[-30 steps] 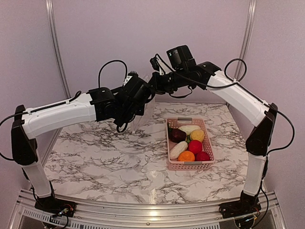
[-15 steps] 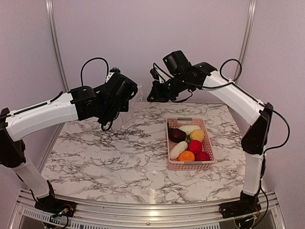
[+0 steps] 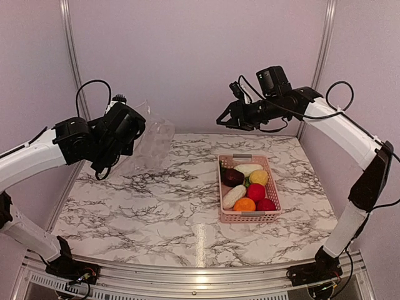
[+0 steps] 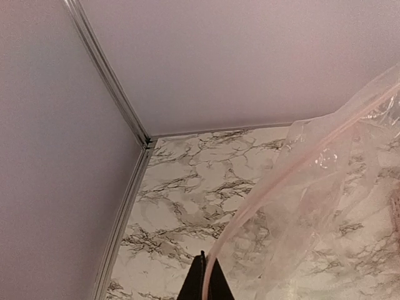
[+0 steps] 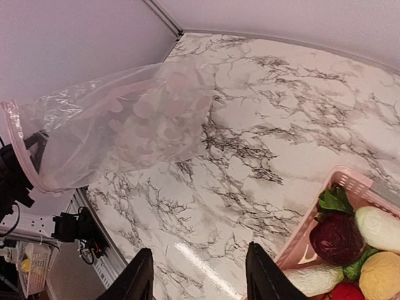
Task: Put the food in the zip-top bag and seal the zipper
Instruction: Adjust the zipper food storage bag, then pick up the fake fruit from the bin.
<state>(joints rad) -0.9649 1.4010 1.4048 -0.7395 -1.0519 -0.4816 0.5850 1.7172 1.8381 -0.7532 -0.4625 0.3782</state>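
Note:
My left gripper (image 3: 132,125) is shut on the zipper (image 4: 275,187) of the clear zip-top bag (image 3: 152,139) and holds the bag above the table's far left. In the left wrist view its tips (image 4: 207,278) pinch the pinkish strip and the bag (image 4: 331,206) hangs to the right. My right gripper (image 3: 221,120) is open and empty, high above the table's back middle, apart from the bag (image 5: 125,128). The food lies in the pink basket (image 3: 250,218): a dark piece (image 3: 234,177), a yellow piece (image 3: 259,177), a red ball (image 3: 255,191), an orange ball (image 3: 244,205), and white oblongs (image 3: 234,196).
The right wrist view shows my open gripper (image 5: 200,275) over bare marble, with the basket's corner (image 5: 350,182), a dark red piece (image 5: 337,239) and green leaves (image 5: 334,200) at lower right. Walls with metal rails stand behind and at both sides.
The right gripper has let go of the bag and swung right. The left arm has swung left, carrying the bag with it.

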